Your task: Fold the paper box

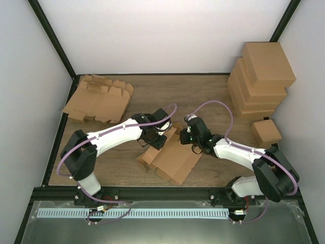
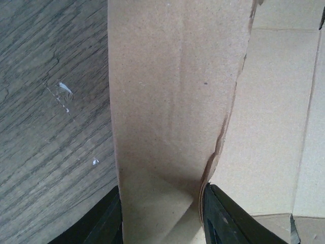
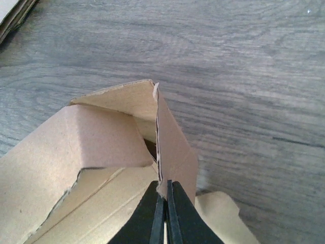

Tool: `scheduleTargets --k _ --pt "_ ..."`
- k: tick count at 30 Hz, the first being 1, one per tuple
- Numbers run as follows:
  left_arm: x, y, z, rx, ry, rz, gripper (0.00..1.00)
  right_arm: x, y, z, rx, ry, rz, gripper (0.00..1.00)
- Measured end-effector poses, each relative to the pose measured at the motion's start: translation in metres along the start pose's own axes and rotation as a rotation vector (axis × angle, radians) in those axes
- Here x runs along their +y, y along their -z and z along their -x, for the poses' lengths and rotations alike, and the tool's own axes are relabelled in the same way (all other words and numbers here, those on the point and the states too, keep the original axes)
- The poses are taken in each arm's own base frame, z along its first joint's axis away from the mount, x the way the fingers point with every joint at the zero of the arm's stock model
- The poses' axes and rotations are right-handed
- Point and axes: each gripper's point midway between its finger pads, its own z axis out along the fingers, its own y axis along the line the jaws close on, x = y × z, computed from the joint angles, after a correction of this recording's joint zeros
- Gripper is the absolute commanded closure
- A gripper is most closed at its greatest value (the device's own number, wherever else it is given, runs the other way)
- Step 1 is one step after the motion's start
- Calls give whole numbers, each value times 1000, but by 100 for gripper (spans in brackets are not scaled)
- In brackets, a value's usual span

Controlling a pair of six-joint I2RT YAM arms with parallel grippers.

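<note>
The paper box [image 1: 175,162] is a brown cardboard blank, partly folded, lying in the middle of the table between both arms. My left gripper [image 1: 156,136] is partway along its left side. In the left wrist view a raised side wall [image 2: 167,91] fills the gap between the fingers [image 2: 228,218], which press on both its edges. My right gripper [image 1: 188,137] is at the far right corner. There the jaws are shut on the edge of an upright flap [image 3: 175,147], next to a folded-in wall [image 3: 86,147].
A pile of flat cardboard blanks [image 1: 99,99] lies at the back left. Folded boxes [image 1: 261,79] are stacked at the back right, with a small box [image 1: 266,132] in front of them. Bare wood table [image 1: 203,91] lies behind the box.
</note>
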Motion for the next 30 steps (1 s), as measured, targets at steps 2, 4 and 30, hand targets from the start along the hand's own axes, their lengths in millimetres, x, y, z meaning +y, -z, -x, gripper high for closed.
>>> scheduleTargets --k 2,4,30 --pt "0 1 0 4 2 -2 60 1 2 -3 -4 -12 -1 99" --pt "-1 2 0 6 5 -3 59 2 4 -5 -7 -24 -1 99" --pt "-4 5 4 -6 -28 -20 59 31 36 -24 -104 13 179 58"
